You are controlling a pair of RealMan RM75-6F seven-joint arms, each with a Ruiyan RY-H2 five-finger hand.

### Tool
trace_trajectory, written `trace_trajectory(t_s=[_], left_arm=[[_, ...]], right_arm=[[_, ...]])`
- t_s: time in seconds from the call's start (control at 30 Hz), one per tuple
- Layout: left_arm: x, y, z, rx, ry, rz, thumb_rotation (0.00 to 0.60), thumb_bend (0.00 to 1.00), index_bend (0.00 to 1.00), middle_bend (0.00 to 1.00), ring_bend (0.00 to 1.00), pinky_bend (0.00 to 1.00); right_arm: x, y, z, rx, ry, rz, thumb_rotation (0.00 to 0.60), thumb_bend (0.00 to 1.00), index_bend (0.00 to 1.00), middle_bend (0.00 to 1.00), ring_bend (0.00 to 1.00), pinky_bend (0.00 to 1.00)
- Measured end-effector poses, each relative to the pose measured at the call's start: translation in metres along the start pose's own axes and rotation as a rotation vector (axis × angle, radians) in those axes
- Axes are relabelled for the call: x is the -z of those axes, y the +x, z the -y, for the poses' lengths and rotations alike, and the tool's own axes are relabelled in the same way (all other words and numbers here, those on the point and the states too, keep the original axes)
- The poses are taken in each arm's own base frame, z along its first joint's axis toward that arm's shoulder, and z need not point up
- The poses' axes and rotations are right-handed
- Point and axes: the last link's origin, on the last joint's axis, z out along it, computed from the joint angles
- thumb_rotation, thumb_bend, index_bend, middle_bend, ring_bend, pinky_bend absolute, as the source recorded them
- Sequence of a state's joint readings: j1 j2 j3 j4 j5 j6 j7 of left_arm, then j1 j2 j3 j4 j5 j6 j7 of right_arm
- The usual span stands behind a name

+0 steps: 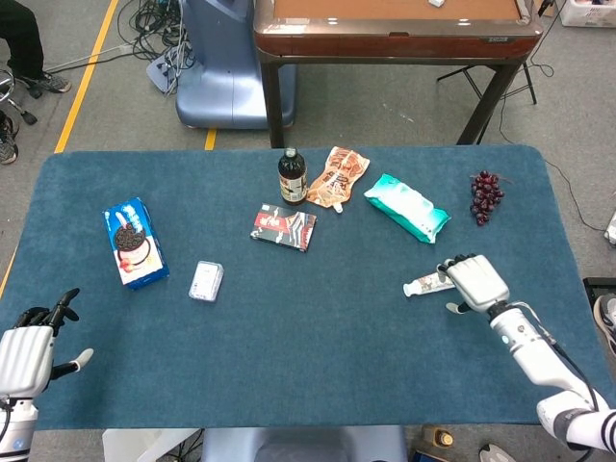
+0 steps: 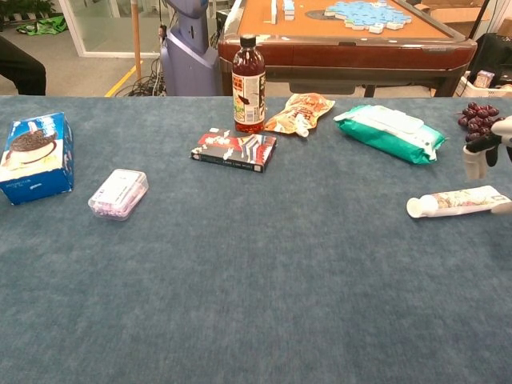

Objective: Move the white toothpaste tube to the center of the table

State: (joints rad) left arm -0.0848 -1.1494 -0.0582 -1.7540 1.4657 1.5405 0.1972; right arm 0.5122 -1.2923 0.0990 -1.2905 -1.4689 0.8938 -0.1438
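- Your right robot hand (image 1: 474,281) hovers over the tail end of the white plastic toothpaste tube (image 1: 429,283), right of centre in the head view; its fingers (image 2: 474,161) are spread and grasping nothing.
- The tube lies flat on the blue cloth-covered counter (image 1: 318,356), cap pointing left, below the teal wipes packet (image 1: 406,207).
- Your left robot hand (image 1: 27,351) sits at the lower left corner, released, fingers apart.
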Motion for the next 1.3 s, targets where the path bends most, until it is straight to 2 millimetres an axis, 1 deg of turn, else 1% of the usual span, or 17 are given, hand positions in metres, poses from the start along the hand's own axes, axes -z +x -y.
trace_trajectory(t_s=[0.3, 0.6, 0.8, 1.0, 1.23, 1.3], left_arm=[[0.000, -0.001, 0.002, -0.003, 0.011, 0.003, 0.600, 0.11, 0.13, 0.41, 0.41, 0.22], [0.000, -0.001, 0.003, -0.006, 0.018, 0.006, 0.600, 0.11, 0.13, 0.41, 0.41, 0.22], [-0.001, -0.001, 0.002, -0.009, 0.019, 0.006, 0.600, 0.11, 0.13, 0.41, 0.41, 0.22], [0.000, 0.000, 0.003, -0.011, 0.022, 0.006, 0.600, 0.11, 0.13, 0.41, 0.41, 0.21], [0.000, 0.000, 0.003, -0.010, 0.022, 0.005, 0.600, 0.11, 0.13, 0.41, 0.41, 0.21], [0.000, 0.000, 0.002, -0.010, 0.021, 0.005, 0.600, 0.11, 0.13, 0.41, 0.41, 0.21]], right_arm=[[-0.034, -0.010, 0.008, 0.026, 0.009, 0.030, 0.600, 0.19, 0.45, 0.45, 0.37, 0.44], [-0.054, -0.015, 0.014, 0.038, 0.018, 0.054, 0.600, 0.20, 0.45, 0.45, 0.37, 0.44], [-0.062, -0.016, 0.015, 0.048, 0.021, 0.075, 0.600, 0.23, 0.45, 0.45, 0.37, 0.44], [-0.064, -0.019, 0.015, 0.051, 0.024, 0.102, 0.600, 0.28, 0.45, 0.45, 0.37, 0.44], [-0.065, -0.021, 0.014, 0.052, 0.020, 0.113, 0.600, 0.36, 0.46, 0.47, 0.39, 0.44], [-0.065, -0.022, 0.013, 0.053, 0.020, 0.119, 0.600, 0.40, 0.48, 0.49, 0.40, 0.44]])
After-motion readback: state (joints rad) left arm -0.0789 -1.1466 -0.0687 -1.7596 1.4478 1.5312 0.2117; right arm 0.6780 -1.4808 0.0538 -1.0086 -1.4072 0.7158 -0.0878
